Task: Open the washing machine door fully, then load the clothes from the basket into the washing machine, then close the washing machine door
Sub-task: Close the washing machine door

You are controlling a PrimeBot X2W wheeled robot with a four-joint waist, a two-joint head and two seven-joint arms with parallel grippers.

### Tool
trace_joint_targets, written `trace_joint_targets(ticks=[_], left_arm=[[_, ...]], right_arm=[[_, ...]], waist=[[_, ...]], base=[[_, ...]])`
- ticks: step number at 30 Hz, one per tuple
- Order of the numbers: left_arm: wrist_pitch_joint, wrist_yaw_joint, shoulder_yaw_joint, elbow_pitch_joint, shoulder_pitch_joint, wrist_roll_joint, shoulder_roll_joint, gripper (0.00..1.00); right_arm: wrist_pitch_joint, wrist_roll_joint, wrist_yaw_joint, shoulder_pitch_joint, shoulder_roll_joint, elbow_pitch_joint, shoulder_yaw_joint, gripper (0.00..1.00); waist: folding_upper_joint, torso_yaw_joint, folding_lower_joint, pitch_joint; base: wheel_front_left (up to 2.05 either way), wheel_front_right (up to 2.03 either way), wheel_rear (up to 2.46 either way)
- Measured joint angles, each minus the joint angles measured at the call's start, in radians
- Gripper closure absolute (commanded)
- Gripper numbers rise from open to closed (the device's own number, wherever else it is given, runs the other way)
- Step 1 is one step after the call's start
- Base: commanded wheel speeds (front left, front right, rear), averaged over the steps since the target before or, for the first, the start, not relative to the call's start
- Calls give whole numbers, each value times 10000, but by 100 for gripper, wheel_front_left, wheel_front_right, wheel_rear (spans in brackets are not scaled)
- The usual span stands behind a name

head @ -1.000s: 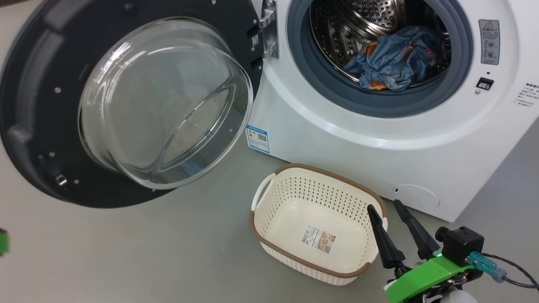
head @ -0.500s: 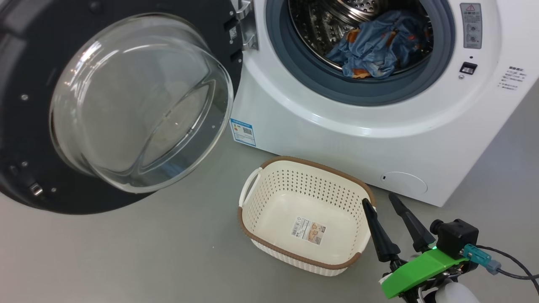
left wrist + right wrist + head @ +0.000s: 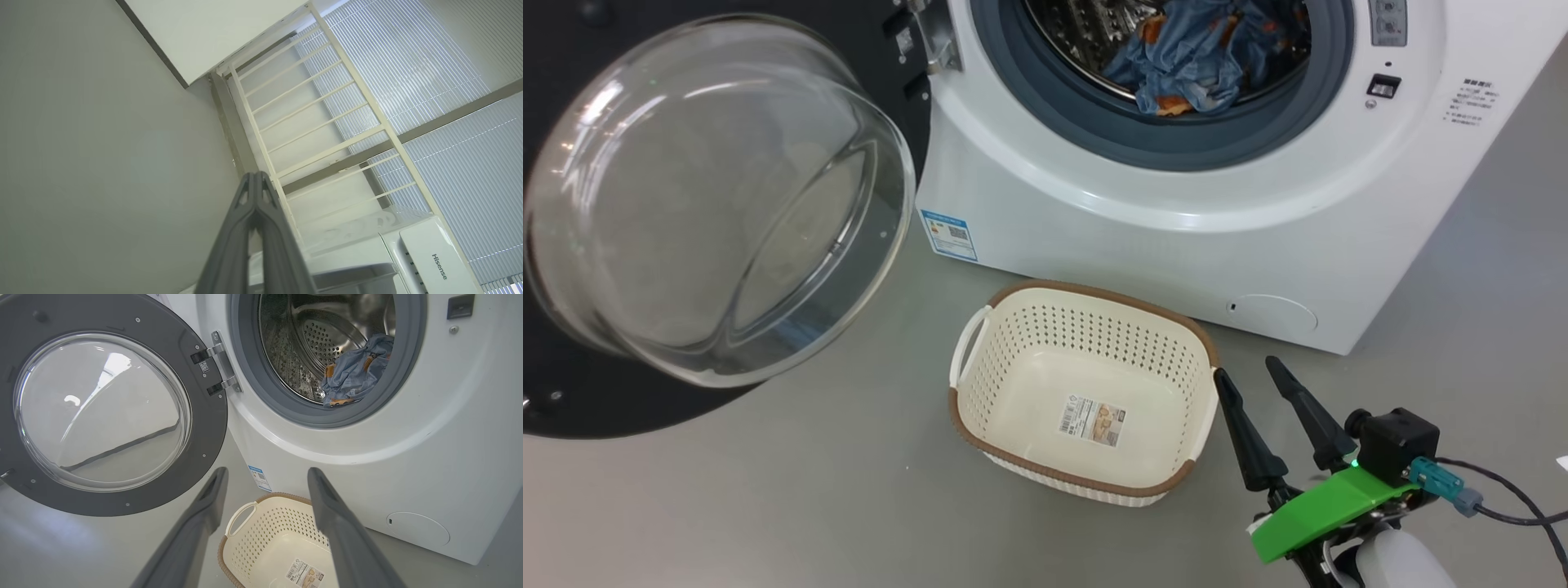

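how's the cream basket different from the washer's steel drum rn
The small cream perforated plastic basket is empty but for a label sticker; the steel perforated drum holds light blue clothes with orange prints. The basket stands on the grey floor, opening upward; the drum sits in the white washing machine, opening forward. Both have perforated walls.

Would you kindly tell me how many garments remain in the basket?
0: the basket holds just its label sticker; the clothes lie inside the washing machine, some possibly hidden.
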Motion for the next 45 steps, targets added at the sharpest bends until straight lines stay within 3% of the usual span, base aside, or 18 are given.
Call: trace_joint_targets(ticks=[11,20,35,45], left_arm=[[965,-23,115,1465,-670,-451,362,100],[1714,-190,-366,1705,-821,-447,491,100],[2408,-198,-1020,1569,-735,-437,387,100],[4033,-242,-1486,456,133,-882,378,100]], right_arm=[[0,-199,0,-278,65,-10,-38,0],[0,-305,0,-288,150,-17,-90,0],[0,-303,0,-491,290,-2,-117,0],[0,-194,0,-469,301,13,-155,0]], waist=[[0,-380,0,417],[0,-529,0,580],[0,-587,0,477],[0,-557,0,173]], base=[[0,0,0],[0,0,0],[0,0,0],[0,0,0]])
